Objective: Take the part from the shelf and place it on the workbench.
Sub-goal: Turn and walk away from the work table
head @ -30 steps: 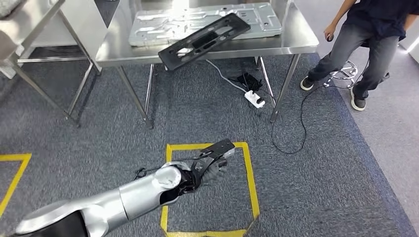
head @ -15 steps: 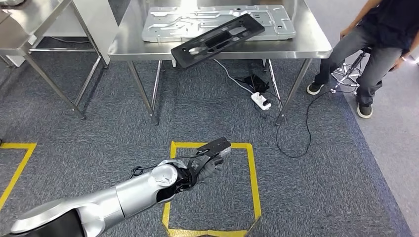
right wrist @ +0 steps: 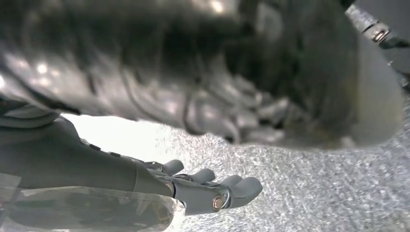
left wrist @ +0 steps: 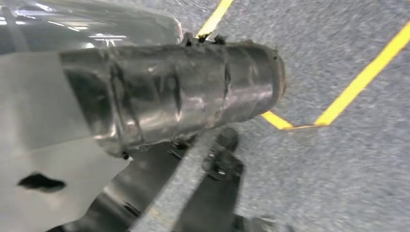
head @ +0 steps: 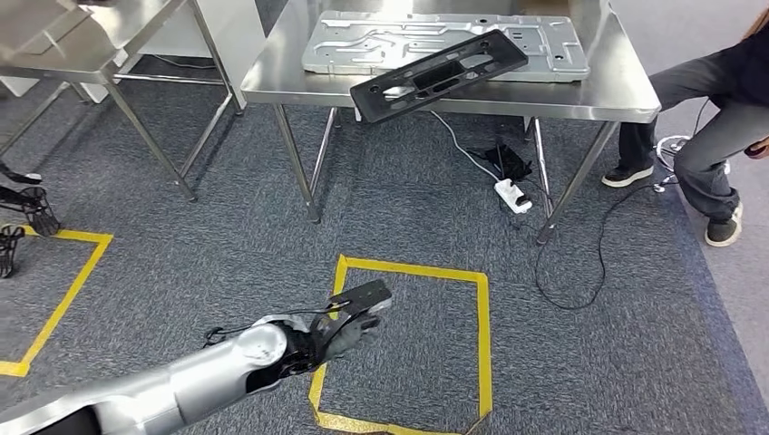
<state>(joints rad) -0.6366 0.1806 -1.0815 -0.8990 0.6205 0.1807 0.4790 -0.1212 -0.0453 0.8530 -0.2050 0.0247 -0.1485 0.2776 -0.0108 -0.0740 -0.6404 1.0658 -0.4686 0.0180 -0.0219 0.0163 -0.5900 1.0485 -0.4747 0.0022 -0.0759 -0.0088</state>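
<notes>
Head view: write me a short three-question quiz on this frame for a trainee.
1. True or false: the long black part lies on the carpet.
2. Multiple choice: the long black part rests on A) a silver metal panel on the workbench; B) a stool; C) a shelf.
3. Short answer: what colour is the taped square on the carpet by the left hand?

Key: 1 false; 2 A; 3 yellow.
</notes>
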